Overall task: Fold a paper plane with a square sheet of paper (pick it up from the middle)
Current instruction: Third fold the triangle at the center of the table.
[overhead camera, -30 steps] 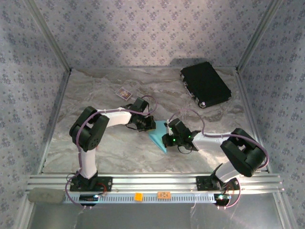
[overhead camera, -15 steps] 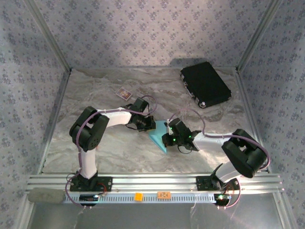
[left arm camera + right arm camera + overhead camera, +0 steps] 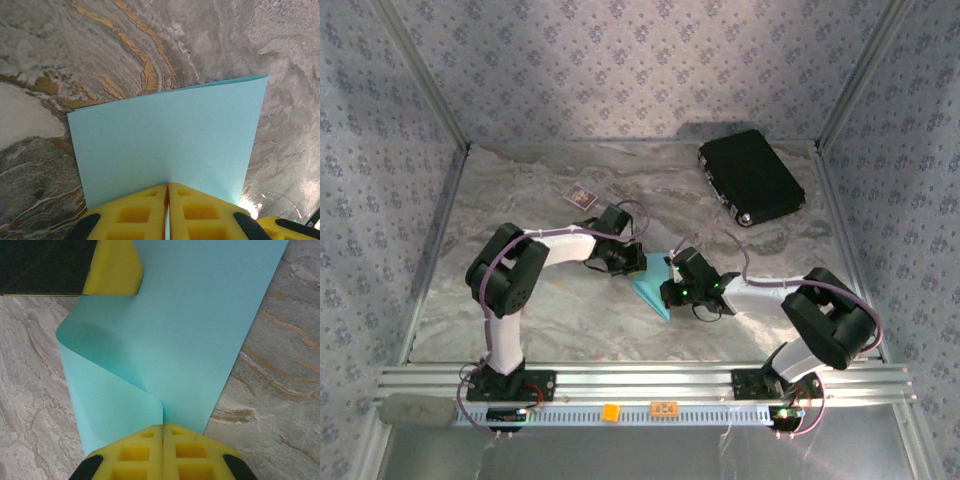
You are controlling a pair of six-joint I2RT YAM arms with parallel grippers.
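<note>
The square sheet of paper (image 3: 651, 285) is light blue and lies on the marble table between both arms. My left gripper (image 3: 631, 262) is shut on its far-left edge; in the left wrist view the paper (image 3: 170, 132) lies flat ahead of the closed yellow fingertips (image 3: 168, 186). My right gripper (image 3: 671, 291) is shut on the near-right edge. In the right wrist view the paper (image 3: 195, 325) curls over into a soft fold at the left, pinched at the gripper (image 3: 162, 426). The left gripper's yellow finger (image 3: 112, 270) grips the opposite edge.
A black rectangular case (image 3: 751, 176) lies at the back right. A small dark card with a pale border (image 3: 581, 196) lies at the back left of centre. Patterned walls enclose the table on three sides, and an aluminium rail (image 3: 640, 382) runs along the front.
</note>
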